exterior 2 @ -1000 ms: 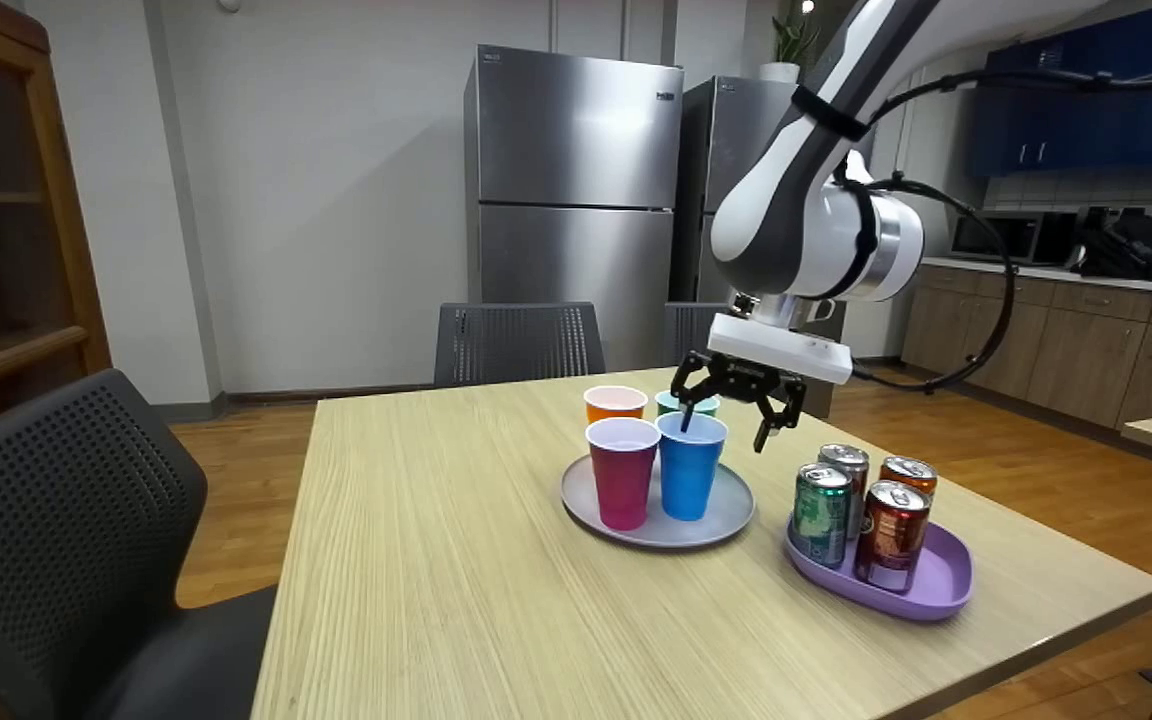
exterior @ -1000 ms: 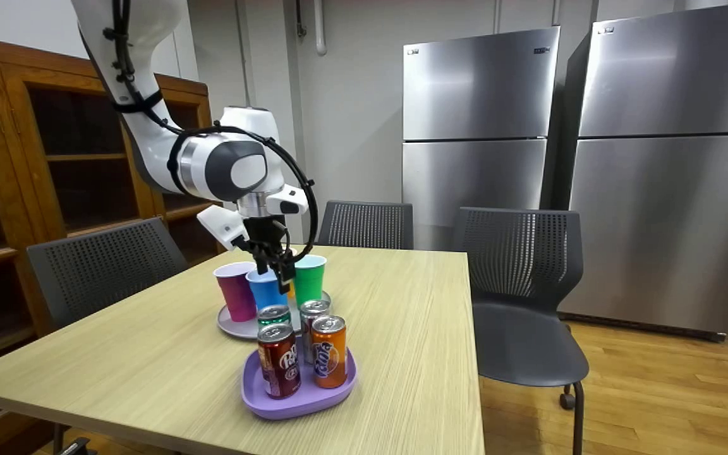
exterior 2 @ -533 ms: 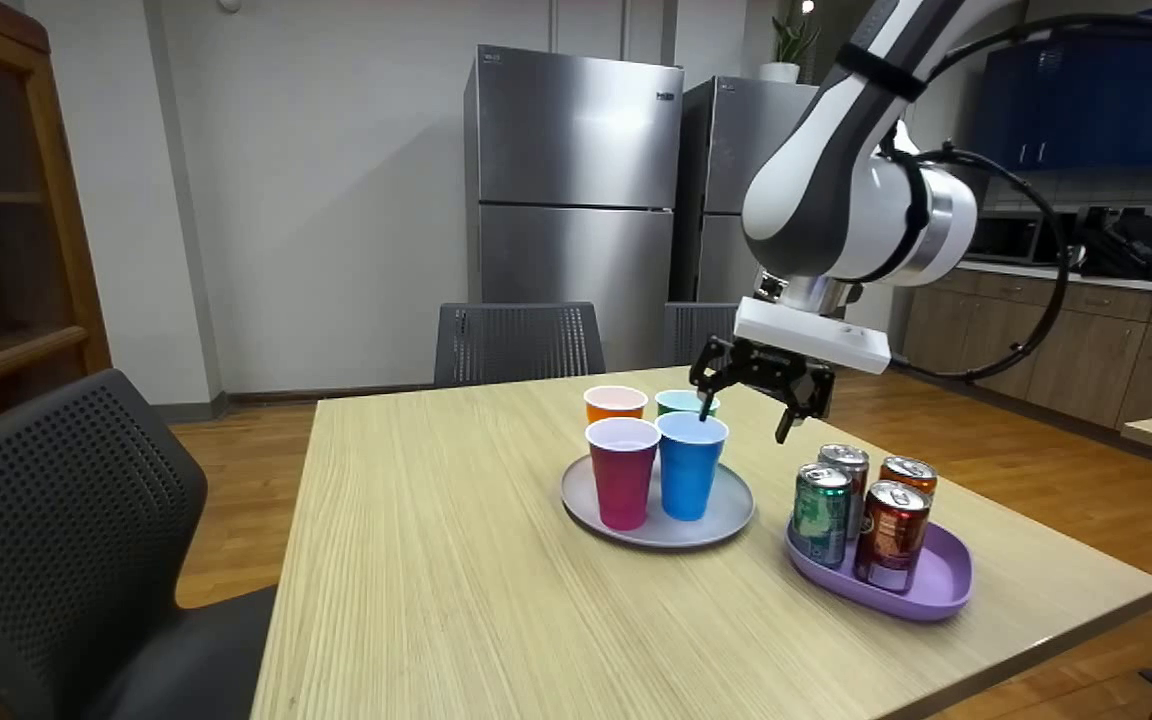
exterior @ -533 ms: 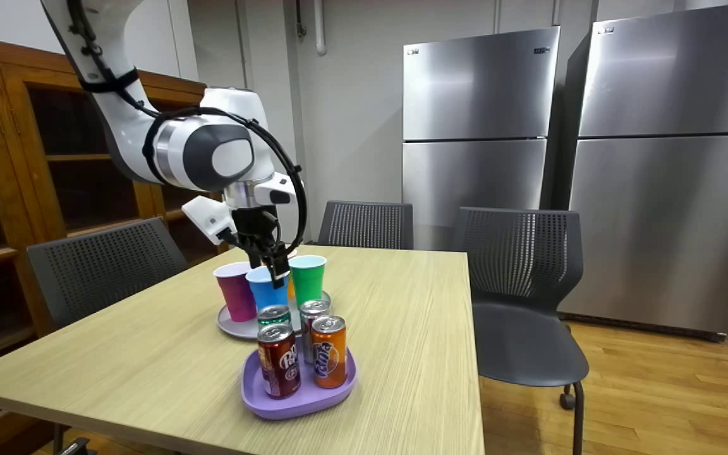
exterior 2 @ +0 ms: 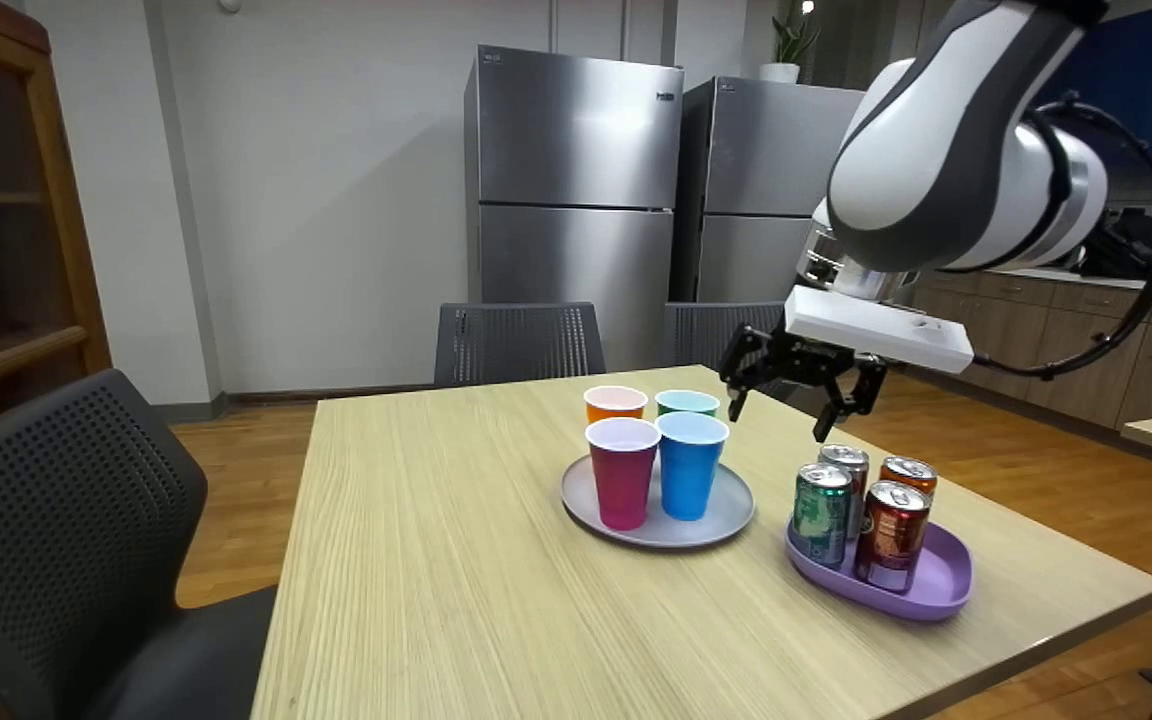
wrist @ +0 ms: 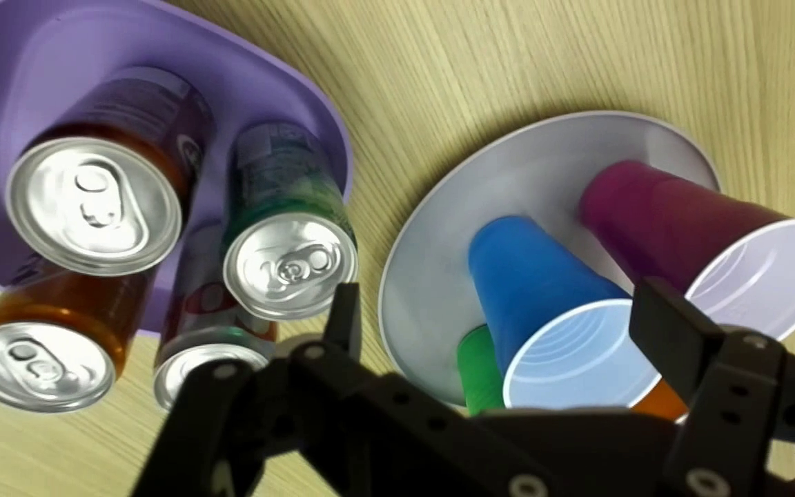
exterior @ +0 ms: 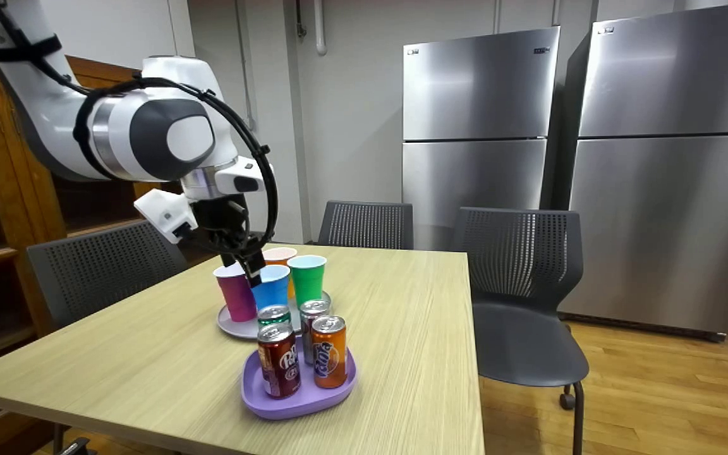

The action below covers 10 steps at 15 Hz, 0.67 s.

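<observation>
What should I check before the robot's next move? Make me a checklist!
1. Gripper open: ok, its jaws stand apart, holding nothing.
2. Gripper clear of the soda cans: ok, a gap shows in an exterior view.
3. All four soda cans upright on the purple tray: ok.
4. Blue cup upright on the gray plate: ok.
5. Orange cup on the gray plate: cannot tell, its bottom is hidden.

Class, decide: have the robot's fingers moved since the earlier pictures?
Yes: in an exterior view, the fingers have shifted rightward in the picture, one no longer overlapping the stationary blue cup.
</observation>
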Tool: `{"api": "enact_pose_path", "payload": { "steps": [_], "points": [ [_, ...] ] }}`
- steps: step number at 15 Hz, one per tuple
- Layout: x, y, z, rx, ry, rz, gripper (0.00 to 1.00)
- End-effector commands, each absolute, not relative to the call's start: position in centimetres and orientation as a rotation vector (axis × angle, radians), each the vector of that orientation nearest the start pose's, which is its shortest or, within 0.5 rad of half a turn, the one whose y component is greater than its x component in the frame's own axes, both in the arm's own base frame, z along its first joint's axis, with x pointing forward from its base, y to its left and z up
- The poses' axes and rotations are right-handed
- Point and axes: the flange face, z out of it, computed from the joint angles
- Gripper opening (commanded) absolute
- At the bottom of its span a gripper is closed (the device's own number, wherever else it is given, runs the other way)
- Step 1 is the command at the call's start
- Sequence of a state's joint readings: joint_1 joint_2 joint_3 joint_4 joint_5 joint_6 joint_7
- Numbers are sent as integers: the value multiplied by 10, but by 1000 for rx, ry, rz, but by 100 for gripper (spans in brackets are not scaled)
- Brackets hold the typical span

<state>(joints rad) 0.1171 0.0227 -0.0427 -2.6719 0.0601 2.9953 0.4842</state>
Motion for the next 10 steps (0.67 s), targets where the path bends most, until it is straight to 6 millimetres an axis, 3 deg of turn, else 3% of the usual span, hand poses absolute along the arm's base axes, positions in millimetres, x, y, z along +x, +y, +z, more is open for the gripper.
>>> {"api": "enact_pose_path", "payload": {
  "steps": [1,2,5,10],
  "points": [
    [413,39,284,-2936,670,-493,100],
    [431,34,268,-2944,672,-454,100],
    [421,37,277,-2942,659,-480,100],
    [419,37,278,-2942,659,-481,100]
  ]
}}
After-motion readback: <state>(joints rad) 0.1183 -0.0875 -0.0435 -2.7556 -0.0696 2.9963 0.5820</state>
